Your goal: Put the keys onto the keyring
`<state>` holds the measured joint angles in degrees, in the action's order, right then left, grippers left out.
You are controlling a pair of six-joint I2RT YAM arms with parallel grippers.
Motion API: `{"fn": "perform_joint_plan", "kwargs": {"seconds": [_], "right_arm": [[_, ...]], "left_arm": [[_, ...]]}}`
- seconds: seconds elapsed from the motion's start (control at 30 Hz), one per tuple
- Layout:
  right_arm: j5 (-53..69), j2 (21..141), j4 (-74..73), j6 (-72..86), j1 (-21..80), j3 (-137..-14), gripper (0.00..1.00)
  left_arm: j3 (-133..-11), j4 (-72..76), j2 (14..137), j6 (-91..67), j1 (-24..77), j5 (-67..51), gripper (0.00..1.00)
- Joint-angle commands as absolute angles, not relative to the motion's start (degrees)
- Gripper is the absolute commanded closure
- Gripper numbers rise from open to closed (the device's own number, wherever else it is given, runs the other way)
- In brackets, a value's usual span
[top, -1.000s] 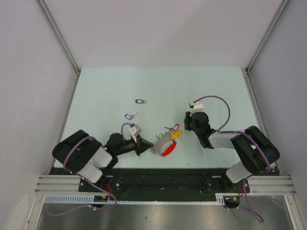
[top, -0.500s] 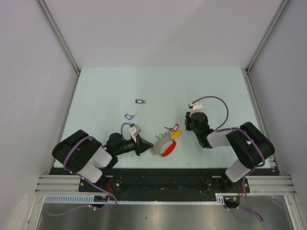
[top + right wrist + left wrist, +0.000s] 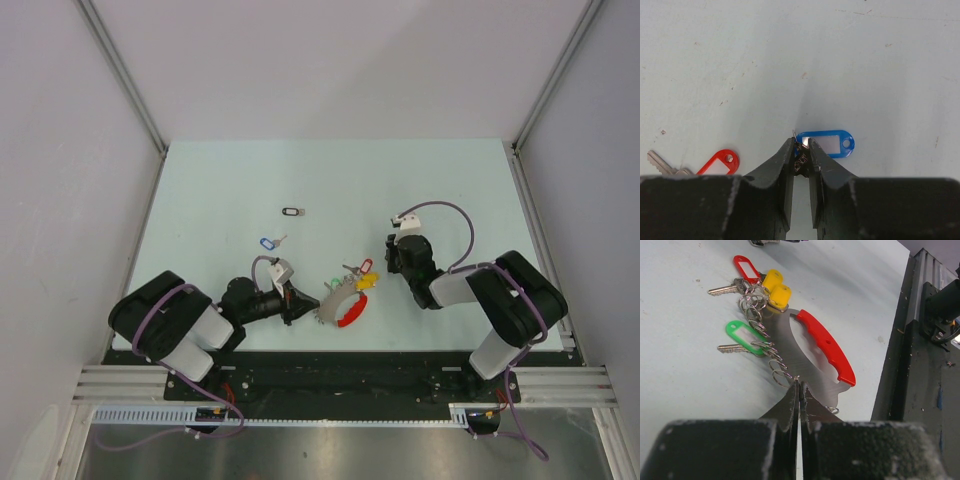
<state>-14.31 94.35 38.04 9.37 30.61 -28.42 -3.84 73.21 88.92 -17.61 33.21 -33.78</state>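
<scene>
The left gripper (image 3: 799,386) is fully closed, its tips pinching the silver rim of the keyring (image 3: 822,347), which lies near the middle of the worktop's (image 3: 450,180) near edge. Just right of it, the right gripper (image 3: 801,144) is narrowed to a slit, nipping the metal end of a blue-tagged key (image 3: 826,143) that lies flat.

The keyring (image 3: 822,342) lies flat on the desk (image 3: 200,190). It is a silver metal loop with a red curved band, and its small split rings carry keys tagged green, red and yellow. The left pincer (image 3: 799,383) pinches its near end. A black-tagged key (image 3: 292,211) and a blue-tagged key (image 3: 268,242) lie apart, farther out. A second blue-tagged key (image 3: 826,143) lies flat, its ring end nipped by the right pincer (image 3: 800,144).
</scene>
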Motion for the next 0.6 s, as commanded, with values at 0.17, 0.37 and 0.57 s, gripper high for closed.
{"fn": "perform_joint_plan", "kwargs": {"seconds": [0.17,0.37,0.57], "right_arm": [[-15.4,95.7,41.6,8.0,30.2,-29.5,0.79],[-15.6,96.2,42.0,7.6,30.2,-29.6,0.8],[-15.7,96.8,42.4,7.1,30.2,-29.6,0.86]], "left_arm": [[-3.9,98.9,88.3,-18.4,32.7,-35.5,1.0],[-3.9,98.8,88.2,-18.5,32.6,-35.7,1.0],[-3.9,98.8,88.2,-18.5,32.6,-35.7,1.0]]}}
